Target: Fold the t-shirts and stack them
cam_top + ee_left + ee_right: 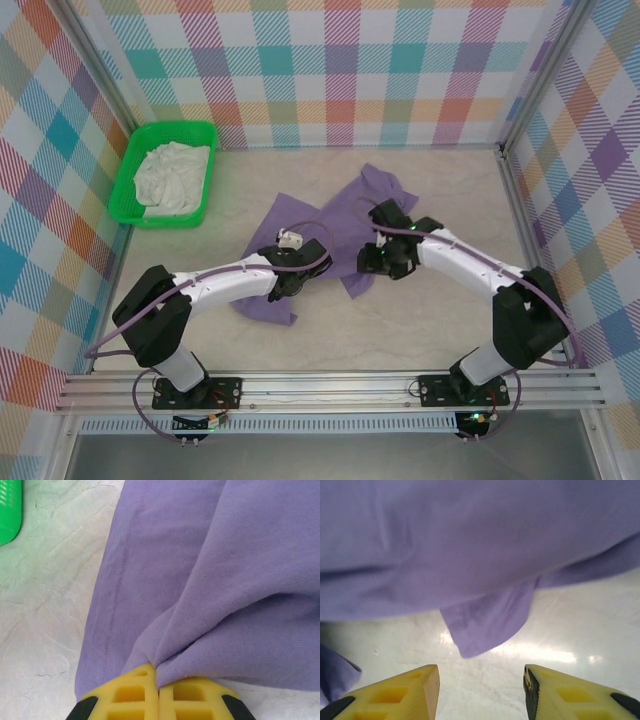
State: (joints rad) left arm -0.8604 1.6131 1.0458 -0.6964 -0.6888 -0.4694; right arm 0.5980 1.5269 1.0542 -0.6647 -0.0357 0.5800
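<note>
Leaving the off-white t-shirt (172,175) heaped in the green basket (128,188) at far left, well apart from both arms. Pinching a gathered ridge of the lavender t-shirt (372,192) with the left gripper (158,672), jaws fully closed on cloth, and finding that garment crumpled mid-table. Hovering the right gripper (480,670) near a dangling corner of the same shirt, jaws roughly half apart and gripping nothing. Risking a close on empty air, with the corner hanging beyond the fingertips rather than between them. Risking, too, a bunched double layer on the left spoiling any flat spread, and a leftward tug dragging the corner away from the right.
</note>
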